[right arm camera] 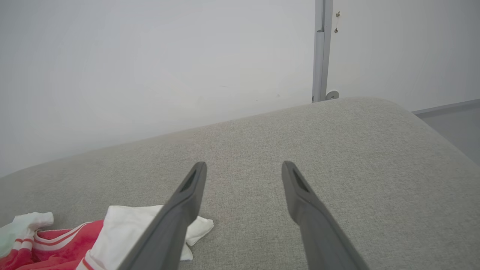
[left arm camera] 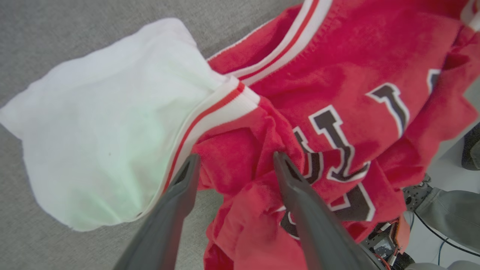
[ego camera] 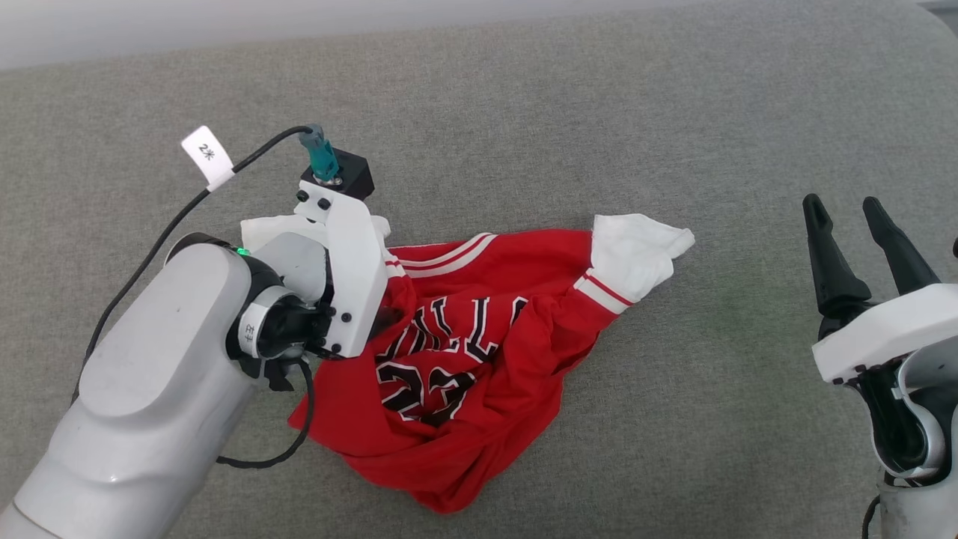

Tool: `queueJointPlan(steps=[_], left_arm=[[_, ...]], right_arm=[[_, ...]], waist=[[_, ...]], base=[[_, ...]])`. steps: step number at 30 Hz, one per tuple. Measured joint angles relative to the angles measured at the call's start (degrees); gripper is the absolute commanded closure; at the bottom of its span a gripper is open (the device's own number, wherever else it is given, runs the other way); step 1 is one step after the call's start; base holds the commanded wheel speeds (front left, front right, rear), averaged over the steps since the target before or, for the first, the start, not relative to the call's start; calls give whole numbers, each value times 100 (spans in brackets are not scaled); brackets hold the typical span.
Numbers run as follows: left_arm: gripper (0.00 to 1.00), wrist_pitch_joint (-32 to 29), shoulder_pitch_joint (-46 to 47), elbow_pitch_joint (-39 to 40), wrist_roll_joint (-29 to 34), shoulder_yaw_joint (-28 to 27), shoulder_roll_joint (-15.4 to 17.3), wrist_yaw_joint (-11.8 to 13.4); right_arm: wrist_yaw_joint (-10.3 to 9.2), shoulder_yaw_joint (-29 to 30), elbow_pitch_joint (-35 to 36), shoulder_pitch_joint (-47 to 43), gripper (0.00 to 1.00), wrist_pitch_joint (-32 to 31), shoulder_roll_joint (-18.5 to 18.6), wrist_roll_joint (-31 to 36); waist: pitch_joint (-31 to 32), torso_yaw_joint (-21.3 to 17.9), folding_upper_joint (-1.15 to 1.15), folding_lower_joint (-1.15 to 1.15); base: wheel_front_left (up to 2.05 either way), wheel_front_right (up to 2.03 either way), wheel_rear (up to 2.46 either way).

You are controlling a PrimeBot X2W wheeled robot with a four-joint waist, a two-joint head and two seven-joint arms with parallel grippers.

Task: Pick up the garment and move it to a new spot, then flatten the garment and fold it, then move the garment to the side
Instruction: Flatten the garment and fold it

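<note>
While the red thin-fabric T-shirt with white short sleeves and a dark-and-white chest print lies crumpled near the middle of the grey upholstered surface, the left hand hangs over it. Its two dark fingers are spread with nothing between them, and the tips are at the bunched red cloth just beside the striped trim of one white sleeve. The right hand waits well apart to the right, also released and empty. The step in hand looks like the first pick-up. To do it well, I judge the left hand should sink until both fingertips straddle one raised fold near the shoulder seam. It should then pinch deep, since thin cloth slips from a shallow bite. The other white sleeve offers the right hand a clear second hold.
</note>
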State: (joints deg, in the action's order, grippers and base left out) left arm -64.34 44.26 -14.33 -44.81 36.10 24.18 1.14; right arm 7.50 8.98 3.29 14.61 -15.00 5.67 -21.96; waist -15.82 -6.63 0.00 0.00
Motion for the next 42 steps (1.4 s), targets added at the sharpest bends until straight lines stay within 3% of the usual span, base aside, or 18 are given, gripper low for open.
queueJointPlan(steps=[7, 12, 13, 14, 20, 25, 36, 42], left_arm=[[0, -452, -91, 310, -101, 23, 113, 276], [0, -415, -115, 463, -52, 76, 172, 257], [56, -414, -116, 449, -46, 96, 179, 243], [100, -376, -124, 439, -36, 107, 189, 202], [100, -67, -133, 467, -60, -12, 190, 130], [100, 241, -285, 735, -98, -234, 292, 248], [100, 883, -1653, 1788, -198, -1057, 994, 1069], [100, 984, -2457, 1909, -332, -1269, 1139, 1496]], right_arm=[[0, 34, -52, 4, 0, 26, -9, 36], [0, 31, -92, 9, 0, 38, -4, 37], [0, 27, -100, 12, 0, 40, -4, 37], [0, 23, -107, 13, 0, 40, -3, 37], [0, 63, -126, 20, 0, 62, 46, 49], [0, 140, -135, 12, 0, 74, 78, 96], [0, 302, -34, -119, 0, 62, 98, 149], [0, 352, -21, -157, 0, 38, 75, 191]], waist=[[-3, 49, 0, 0], [-18, 102, 0, 0], [-22, 115, 0, 0], [-25, 126, 0, 0], [-19, 243, 0, 0], [35, 386, 0, 0], [131, 676, 0, 0], [165, 803, 0, 0]], base=[[0, 0, 0], [0, 0, 0], [0, 0, 0], [0, 0, 0], [0, 0, 0], [0, 0, 0], [0, 0, 0], [0, 0, 0]])
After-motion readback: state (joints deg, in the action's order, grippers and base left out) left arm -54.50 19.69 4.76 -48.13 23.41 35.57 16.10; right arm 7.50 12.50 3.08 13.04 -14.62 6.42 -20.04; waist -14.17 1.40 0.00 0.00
